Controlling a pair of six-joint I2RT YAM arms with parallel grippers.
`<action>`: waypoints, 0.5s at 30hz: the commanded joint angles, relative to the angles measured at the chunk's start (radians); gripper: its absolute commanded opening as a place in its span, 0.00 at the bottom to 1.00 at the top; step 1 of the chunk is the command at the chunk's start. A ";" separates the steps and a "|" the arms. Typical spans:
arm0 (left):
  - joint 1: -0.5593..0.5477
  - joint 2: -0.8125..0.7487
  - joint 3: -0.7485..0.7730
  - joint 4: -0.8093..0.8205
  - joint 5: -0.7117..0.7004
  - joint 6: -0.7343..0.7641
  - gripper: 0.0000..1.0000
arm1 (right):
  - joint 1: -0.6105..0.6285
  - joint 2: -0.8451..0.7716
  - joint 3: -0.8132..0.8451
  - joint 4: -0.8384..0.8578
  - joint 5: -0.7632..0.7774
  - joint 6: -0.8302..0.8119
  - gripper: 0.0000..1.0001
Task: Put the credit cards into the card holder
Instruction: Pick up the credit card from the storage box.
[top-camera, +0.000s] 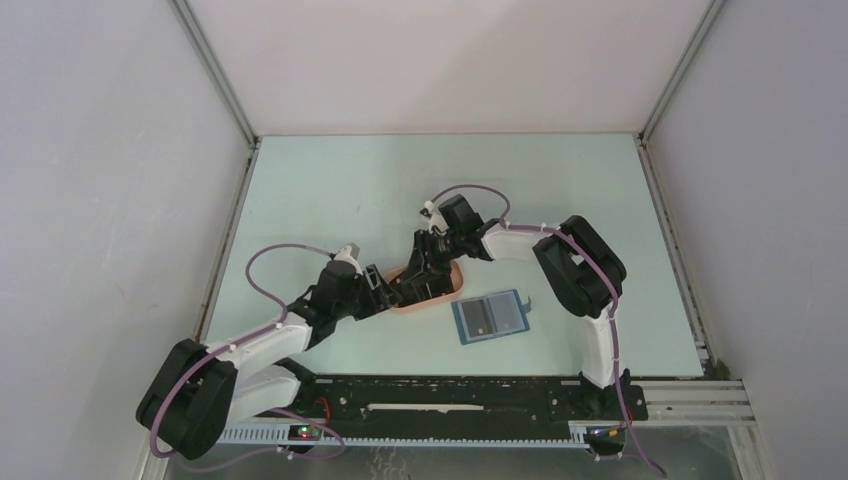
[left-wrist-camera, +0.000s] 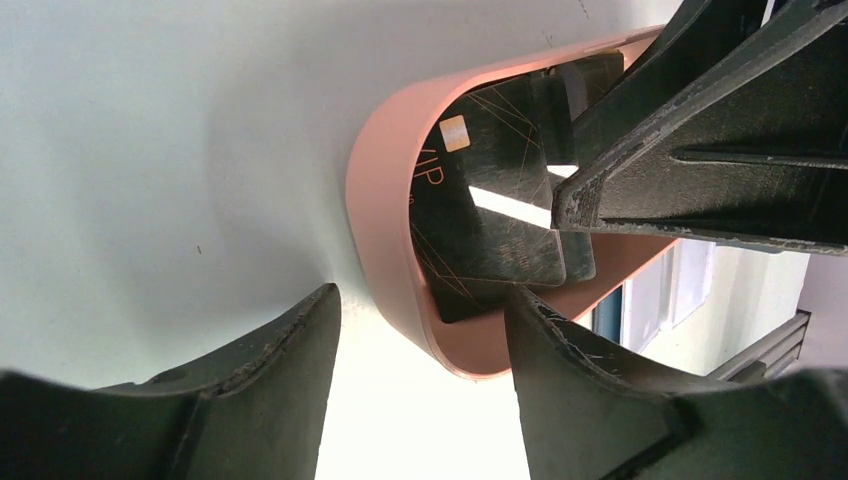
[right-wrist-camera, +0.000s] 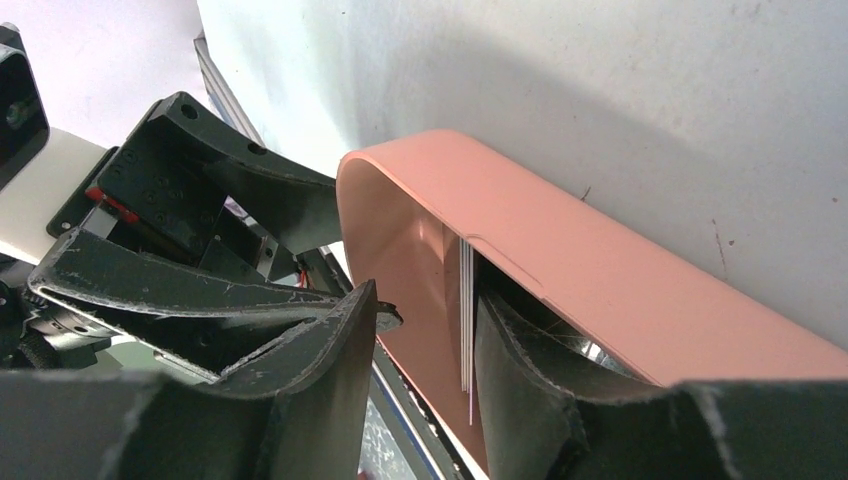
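The right gripper (right-wrist-camera: 425, 300) fills the bottom of its own wrist view: two dark fingers, scuffed along their edges, standing a moderate way apart. In the gap between them a thin stack of credit cards (right-wrist-camera: 466, 330) stands on edge, just beside the finger on the view's right. The other finger is clear of the stack, so the jaws bracket the cards without pinching them. The fingertips sit inside the pink tray (right-wrist-camera: 600, 270), whose long wall runs just outside the finger nearest the cards.

Facing these tips, at the tray's rounded end, the left gripper (left-wrist-camera: 422, 300) is spread wide and grips nothing. One of its fingers is outside the end wall, with bare table showing beside it. The other reaches over the tray's inside, so the wall lies between them. Just past its tips, black cards with fine gold lines and a gold chip lie overlapping in the tray. A right-gripper fingertip sits at the edge of the top card; I cannot tell whether it touches.

Farther off, the card holder (top-camera: 490, 317) lies opened flat on the pale table (top-camera: 350, 190), blue-grey pockets up. It is to the right of the right gripper and nearer the arm bases, close to the tray's other end and apart from both grippers.
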 joint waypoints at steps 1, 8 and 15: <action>-0.006 -0.008 0.031 0.010 -0.013 0.024 0.65 | 0.017 -0.005 -0.003 0.025 -0.023 -0.026 0.50; -0.006 -0.005 0.023 0.024 -0.004 0.022 0.59 | 0.035 0.029 0.012 0.008 -0.011 -0.032 0.53; -0.006 -0.003 0.019 0.031 0.000 0.021 0.58 | 0.059 0.064 0.023 0.026 -0.037 -0.014 0.54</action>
